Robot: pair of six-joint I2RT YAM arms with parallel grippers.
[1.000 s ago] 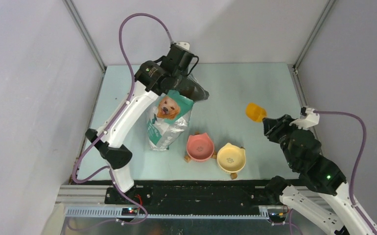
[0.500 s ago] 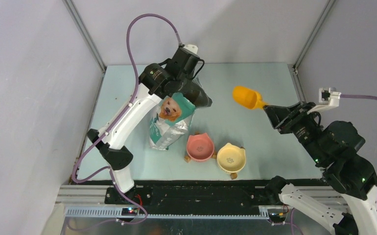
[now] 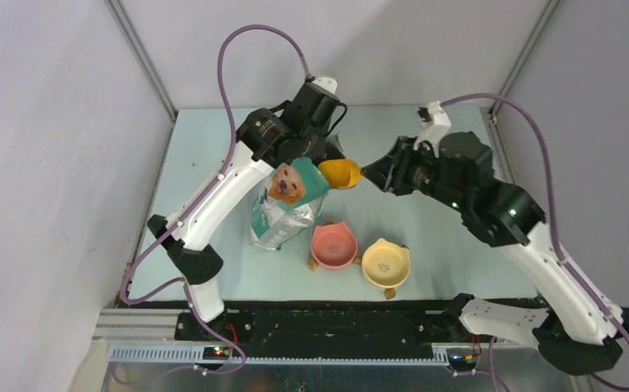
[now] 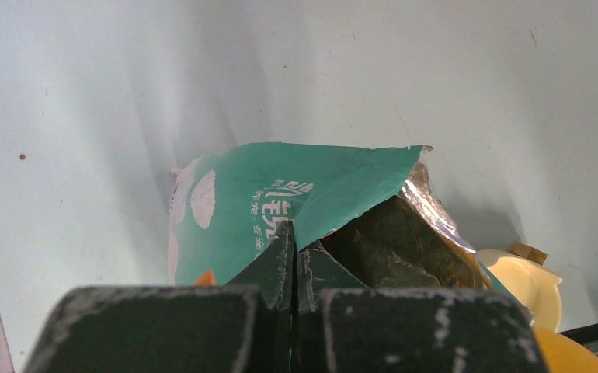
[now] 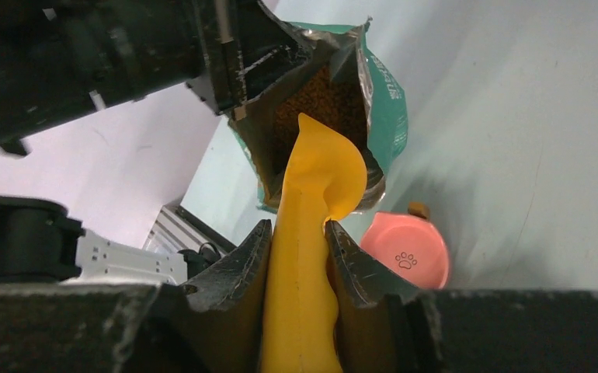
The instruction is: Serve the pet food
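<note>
Right arm has swung clear across from the right edge of the table (image 3: 426, 139). The orange scoop (image 3: 340, 172), which was hanging over open tabletop half a second ago, is now parked right at the mouth of the bag (image 3: 283, 214). Left arm has barely budged.

Right gripper (image 5: 297, 233) is clamped on the scoop's handle, one finger pressed against each side. From the right wrist camera the scoop's rounded end points straight into the opening. Its tip overlaps the pet food (image 5: 323, 93), though I can't tell if it's actually touching. Left gripper (image 4: 292, 237) has its fingers pinched together on the torn top edge of the bag, holding the mouth up and open. Its chunky black body sits right beside the opening, so that side of the scoop is pretty crowded.

Pet food is down inside the bag: a loose, grainy brown mass of tiny pellets against the silvery lining.

As for the stuff around it, the bag is crinkly foil, teal-green up top and white-silver lower down, with a golden dog printed on the front. It stands leaning a bit. Pink bowl (image 3: 333, 245) sits just beside the bag's base, and the yellow bowl (image 3: 385, 263) is just beside that, on its right. Both are smooth and round with little cat ears, small brown feet and a paw print in the bottom. The scoop is glossy, smooth plastic. Purple cables (image 3: 246, 37) loop up over both arms.
</note>
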